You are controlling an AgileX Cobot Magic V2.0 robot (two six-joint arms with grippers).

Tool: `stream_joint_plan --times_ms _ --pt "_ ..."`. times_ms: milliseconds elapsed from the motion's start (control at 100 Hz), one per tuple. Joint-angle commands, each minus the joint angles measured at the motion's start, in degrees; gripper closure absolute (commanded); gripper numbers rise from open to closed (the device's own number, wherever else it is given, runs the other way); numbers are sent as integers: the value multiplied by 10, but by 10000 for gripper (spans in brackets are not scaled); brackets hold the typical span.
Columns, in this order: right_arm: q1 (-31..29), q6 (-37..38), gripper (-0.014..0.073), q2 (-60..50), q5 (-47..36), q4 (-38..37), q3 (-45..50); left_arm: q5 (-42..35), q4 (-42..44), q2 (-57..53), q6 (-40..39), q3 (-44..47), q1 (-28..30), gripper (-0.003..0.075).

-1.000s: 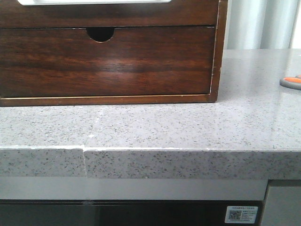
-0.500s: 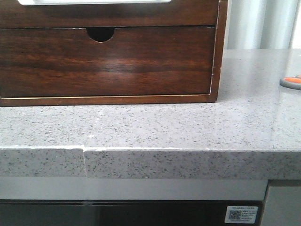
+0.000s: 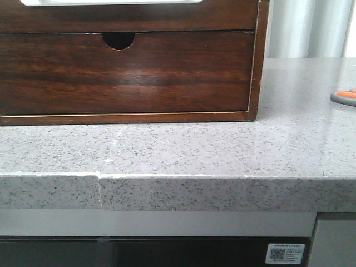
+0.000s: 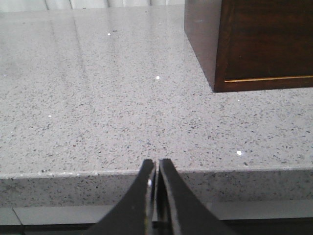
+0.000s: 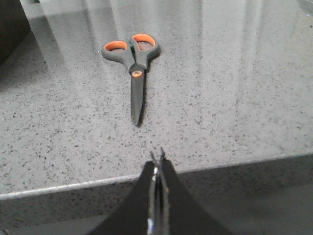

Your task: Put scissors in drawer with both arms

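Note:
The scissors (image 5: 135, 66) lie flat on the grey stone counter, with grey handle loops lined in orange and closed dark blades pointing toward my right gripper (image 5: 157, 157). That gripper is shut and empty, hovering at the counter's front edge a short way from the blade tips. In the front view only the handle end of the scissors (image 3: 345, 97) shows, at the far right edge. The drawer (image 3: 139, 18) shows as a dark glossy strip at the top of the wooden cabinet, closed. My left gripper (image 4: 156, 164) is shut and empty at the counter's front edge, apart from the cabinet corner (image 4: 254, 49).
The lower drawer front (image 3: 128, 78) with a semicircular notch fills most of the cabinet face. A white object (image 3: 111, 2) shows at the top edge above the cabinet. The speckled counter (image 3: 183, 150) runs between the cabinet and its front edge.

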Motion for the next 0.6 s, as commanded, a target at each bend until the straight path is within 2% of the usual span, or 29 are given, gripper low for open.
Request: stream_joint_plan --times_ms 0,90,590 --pt "-3 0 654 -12 -48 -17 6 -51 1 -18 2 13 1 738" --pt "-3 0 654 -12 -50 -17 6 -59 1 -18 2 13 1 739" --pt "-3 0 654 3 -179 -26 5 -146 -18 -18 1 13 1 739"
